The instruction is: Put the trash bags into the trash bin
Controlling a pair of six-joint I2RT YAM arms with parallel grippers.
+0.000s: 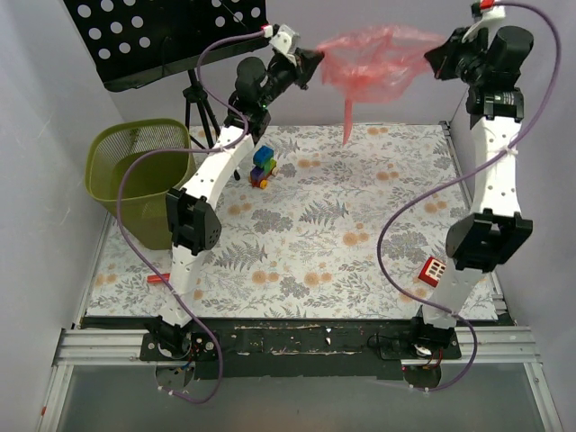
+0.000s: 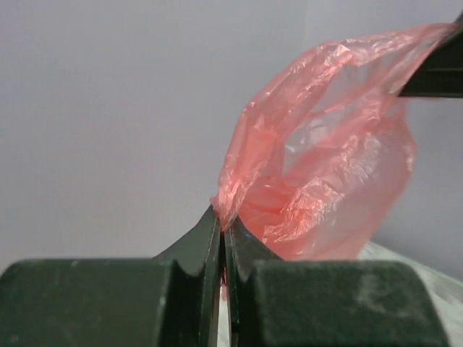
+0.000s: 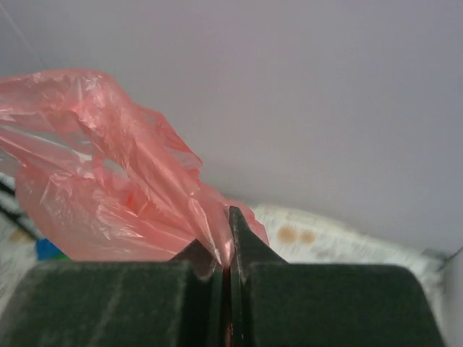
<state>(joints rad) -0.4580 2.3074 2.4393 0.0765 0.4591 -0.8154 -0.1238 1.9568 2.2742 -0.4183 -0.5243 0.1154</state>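
Grey walls close in a table (image 1: 360,225) spread with a fern-and-flower print cloth, and I look down on it from behind both arm bases. Both arms reach up toward the far side, and between them, in the air above the table's far edge, hangs the trash bag (image 1: 373,58), a crinkly translucent red-pink film pulled sideways into a loose, partly open pouch. My left gripper (image 1: 310,65) has its fingers pressed fully together on the bag's left end; its wrist view shows the film pinched in the thin slit between the two dark tips and billowing up to the right. My right gripper (image 1: 436,56) is likewise closed tight on the bag's right end, with the film gathered into the seam between its fingers. One thin twisted strand dangles from the bag's underside over the back of the cloth, touching nothing that I can make out. The trash bin (image 1: 101,175), olive-green with mesh walls, stands upright at the table's left edge, mouth upward, well apart from the bag and lower than it; the left arm crosses in front of its right side. Behind it stands a black perforated music stand (image 1: 153,36). A small toy of coloured blocks (image 1: 263,166) sits just beside the left arm, a red block with white squares (image 1: 433,270) lies near the right arm, and a small red stick (image 1: 159,279) lies by the left arm's lower link.
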